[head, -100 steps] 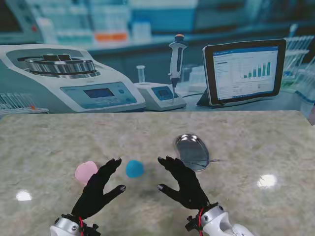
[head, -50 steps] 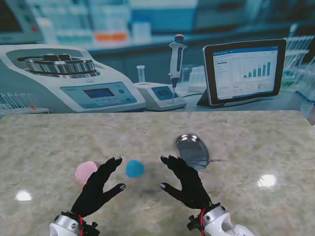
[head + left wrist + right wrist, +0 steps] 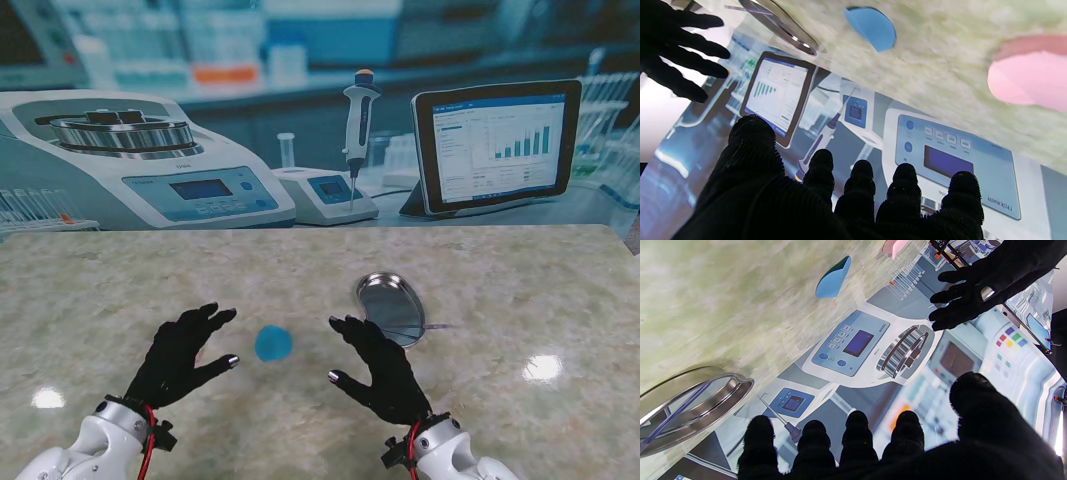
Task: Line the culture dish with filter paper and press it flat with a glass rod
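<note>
Left robot hand now over pink paper

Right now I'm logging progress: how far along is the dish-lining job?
Nothing looks done. The culture dish holds no paper; the glass rod rests across it, untouched. The blue filter paper and pink filter paper lie on the table. In hand: nothing, the left hand and right hand hover open, the left over the pink paper. Left: pick up paper, line dish, press flat.
</note>
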Motion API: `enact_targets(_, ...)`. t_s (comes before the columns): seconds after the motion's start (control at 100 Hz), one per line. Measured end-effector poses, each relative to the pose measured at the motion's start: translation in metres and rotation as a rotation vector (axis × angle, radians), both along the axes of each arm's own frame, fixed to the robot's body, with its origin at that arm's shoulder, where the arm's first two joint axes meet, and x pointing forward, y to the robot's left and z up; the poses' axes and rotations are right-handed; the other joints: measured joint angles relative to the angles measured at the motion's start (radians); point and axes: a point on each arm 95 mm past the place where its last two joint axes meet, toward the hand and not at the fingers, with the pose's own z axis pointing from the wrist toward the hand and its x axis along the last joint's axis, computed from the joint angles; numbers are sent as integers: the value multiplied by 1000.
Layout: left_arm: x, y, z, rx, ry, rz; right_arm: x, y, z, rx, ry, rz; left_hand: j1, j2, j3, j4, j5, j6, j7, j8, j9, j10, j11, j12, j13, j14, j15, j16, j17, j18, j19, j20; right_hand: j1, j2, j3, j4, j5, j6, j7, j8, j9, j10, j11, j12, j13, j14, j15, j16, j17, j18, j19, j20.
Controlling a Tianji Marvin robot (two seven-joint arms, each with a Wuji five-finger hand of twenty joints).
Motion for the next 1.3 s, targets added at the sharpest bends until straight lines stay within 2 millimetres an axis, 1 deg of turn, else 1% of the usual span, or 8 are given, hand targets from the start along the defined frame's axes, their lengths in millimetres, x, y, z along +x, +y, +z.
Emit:
enact_targets(0.09,10,8,3,38,5,8,0,0,0,3,1,-2,0,0,0,0,0,0,0,0,0,0,0,1,0,0,0,0,0,0,0,0,11,0,0,0,0,0,0,4,0,0,2,0,0,0,0,0,0,0,3,0)
enact_targets(0.26,24,24,4,171,-4,46,0,-1,2,6,4,-2,0,0,0,0,0,0,0,0,0,0,0,2,0,0,0,0,1,-1,0,0,12,0,0,0,0,0,0,17,0,0,4,0,0,0,0,0,0,0,12,1)
enact_targets(0.64,45,51,-7,383,74,97,0,-3,3,9,2,-8,3,-4,0,0,0,0,0,0,0,0,0,2,0,0,0,0,12,-1,0,2,22,0,0,0,0,0,0,67,0,0,14,6,0,0,1,1,0,0,25,3)
enact_targets(0.85,51,54,-17,437,148,99,-1,-3,4,10,1,-9,12,-15,-1,0,0,0,0,0,0,0,0,4,0,0,0,0,22,-2,0,10,27,0,0,0,0,0,10,90,0,0,14,8,0,0,2,1,0,0,36,3)
enact_targets(0.98,52,53,-22,461,173,95,-1,-3,4,10,0,-9,9,-47,-10,0,0,0,-1,0,0,0,0,4,0,0,0,0,34,-2,0,11,27,0,0,0,0,0,10,95,0,0,16,8,0,0,3,1,0,0,37,3)
enact_targets(1.05,54,53,-25,481,181,94,-1,-3,5,10,0,-9,-17,-56,-12,0,0,0,-66,-33,0,0,-2,4,7,0,0,0,56,-1,0,11,27,0,0,0,0,0,10,104,0,0,16,8,0,0,7,1,0,0,37,3)
enact_targets(1.19,58,54,-32,490,191,110,-1,-3,5,11,0,-9,-30,-78,-12,0,0,0,-115,-53,0,0,-12,-24,20,2,0,0,95,24,6,11,28,0,0,0,0,0,10,106,0,0,18,8,1,0,25,9,0,0,38,3)
enact_targets(1.3,62,56,-36,491,200,121,-1,-3,5,11,-1,-9,-30,-88,-12,0,0,8,-127,-53,0,0,-12,-27,34,9,2,0,113,35,60,23,29,0,0,0,0,0,10,108,0,0,24,8,1,0,25,9,0,0,40,3)
